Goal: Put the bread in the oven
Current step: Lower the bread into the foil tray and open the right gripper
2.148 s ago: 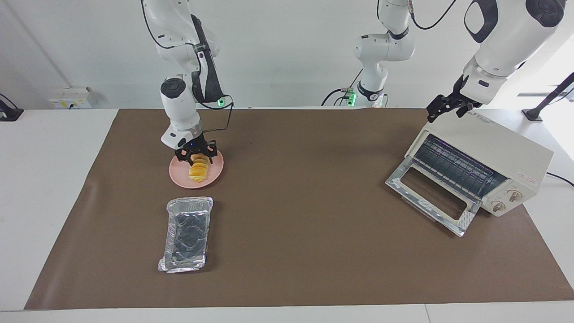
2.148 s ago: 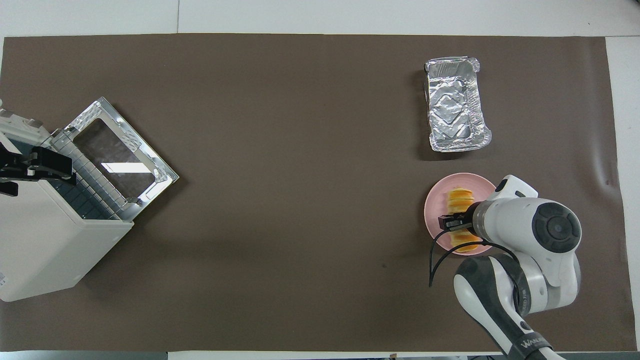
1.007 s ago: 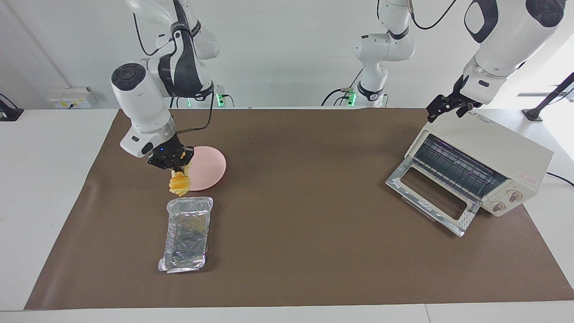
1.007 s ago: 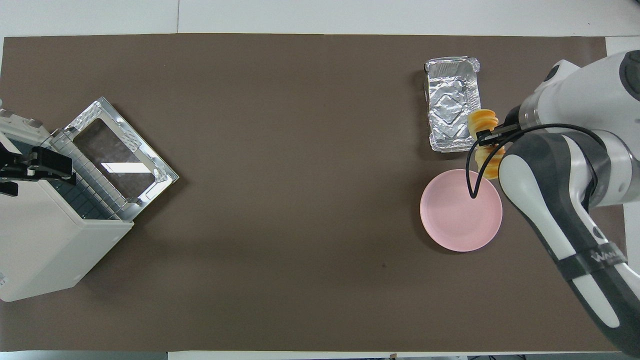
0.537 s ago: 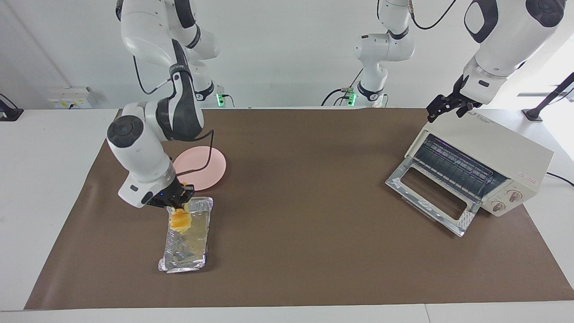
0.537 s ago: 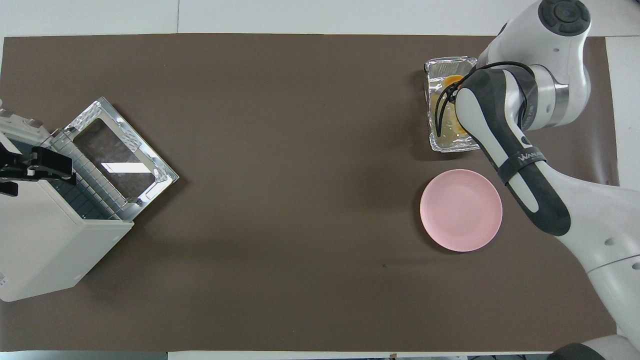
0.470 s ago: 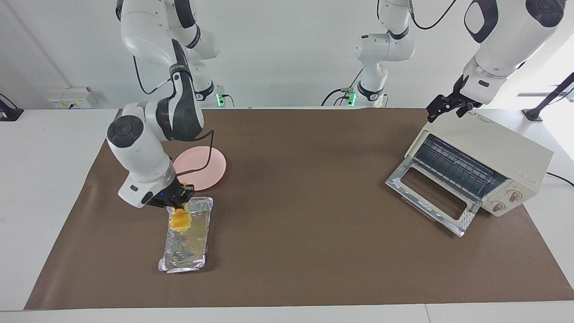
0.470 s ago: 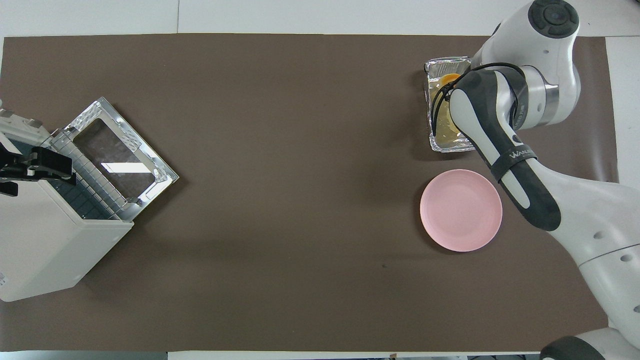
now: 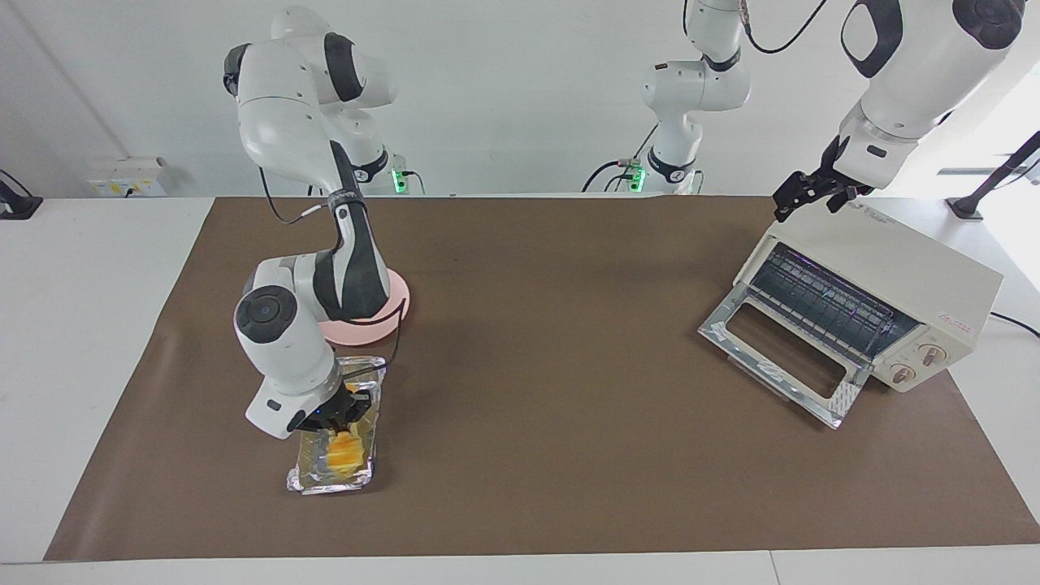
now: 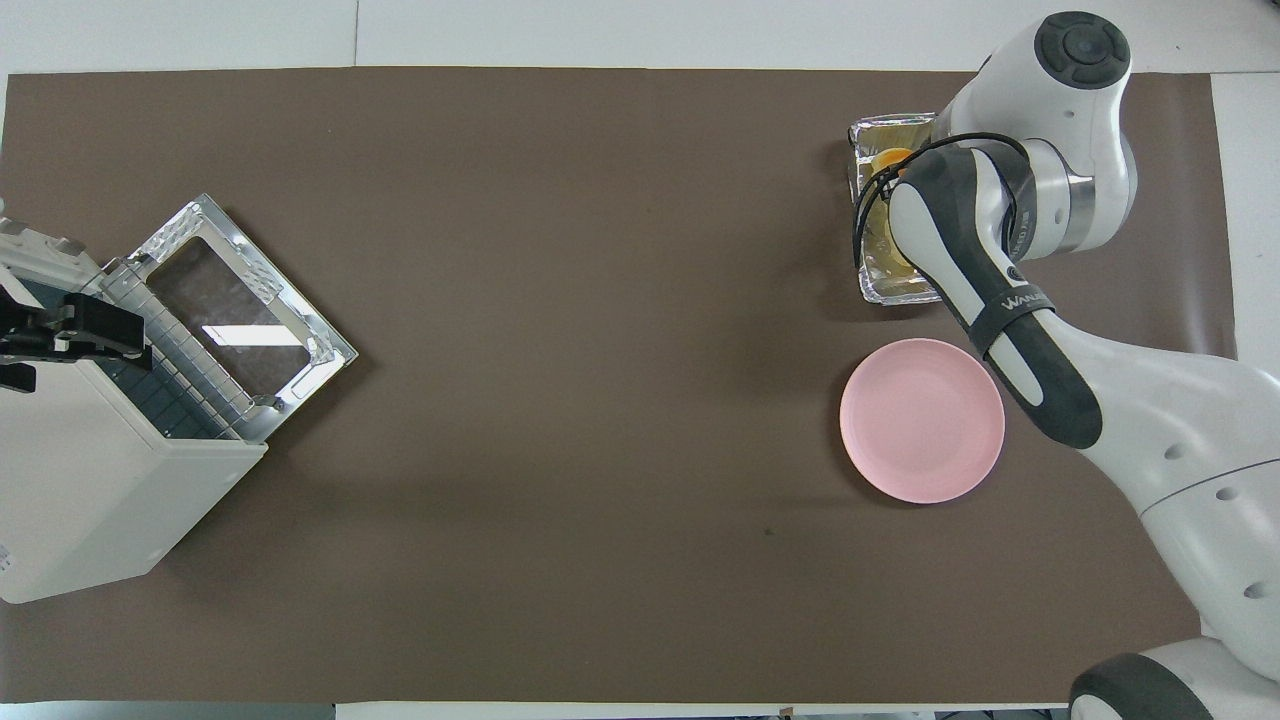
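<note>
**Bread in the foil tray, oven door down**

While the bread [image 9: 344, 453] lies in the foil tray [image 9: 331, 481], we see the right gripper [image 9: 340, 410] low over it, at the middle of the loaf. Whether its fingers still pinch the bread or have let go, we cannot tell: the dark fingers sit right at the loaf's top and hide the contact. In the overhead view only a small orange patch of the bread [image 10: 890, 158] shows, because the right arm covers most of the tray [image 10: 862, 140].

We find the tray toward the right arm's end of the table, its long side running away from the robots. The pink plate [image 9: 396, 313] sits just beside it, nearer the robots, and holds nothing; from above the plate [image 10: 922, 420] shows whole, apart from the tray.

We see the oven [image 9: 918, 280] well apart from all this, at the left arm's end of the table, turned at an angle. Its door [image 9: 782, 357] hangs fully down onto the brown mat [image 9: 552, 341], and the wire rack [image 9: 821, 305] shows inside. Two knobs [image 9: 916, 363] sit on its front panel.

We see the left gripper [image 9: 812, 193] waiting over the oven's top edge, its jaws spread wide and holding nothing.
</note>
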Robot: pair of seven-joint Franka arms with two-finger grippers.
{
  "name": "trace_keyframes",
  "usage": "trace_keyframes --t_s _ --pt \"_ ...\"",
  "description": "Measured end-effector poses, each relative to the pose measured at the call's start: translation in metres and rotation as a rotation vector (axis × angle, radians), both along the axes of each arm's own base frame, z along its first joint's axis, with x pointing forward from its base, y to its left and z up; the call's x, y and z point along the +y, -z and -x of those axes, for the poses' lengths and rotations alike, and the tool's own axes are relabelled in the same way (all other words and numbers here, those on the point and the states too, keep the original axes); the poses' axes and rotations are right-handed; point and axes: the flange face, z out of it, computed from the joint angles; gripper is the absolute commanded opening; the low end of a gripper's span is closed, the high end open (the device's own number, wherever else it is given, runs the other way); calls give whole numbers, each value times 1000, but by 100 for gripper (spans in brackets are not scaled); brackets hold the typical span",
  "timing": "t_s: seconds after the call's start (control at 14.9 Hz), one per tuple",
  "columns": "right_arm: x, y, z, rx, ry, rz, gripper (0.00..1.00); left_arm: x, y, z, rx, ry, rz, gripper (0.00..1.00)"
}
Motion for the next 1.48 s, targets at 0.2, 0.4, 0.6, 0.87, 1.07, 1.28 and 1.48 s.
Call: trace_keyframes --t_s 0.2,0.4,0.6,0.87,1.07,1.28,1.48 --pt "-15 -24 5 51 19 10 77 0 0 0 0 0 0 100" --pt "-53 -44 1 31 -26 11 72 0 0 0 0 0 0 100" --pt "-84 -33 -5 -41 -74 13 69 0 0 0 0 0 0 100" --pt "-76 5 0 -88 -96 9 78 0 0 0 0 0 0 100" --pt "-76 3 0 -87 -95 10 78 0 0 0 0 0 0 100" --pt "-70 0 3 -56 -102 8 77 0 0 0 0 0 0 100" --pt "-70 -5 2 -75 -103 8 60 0 0 0 0 0 0 100"
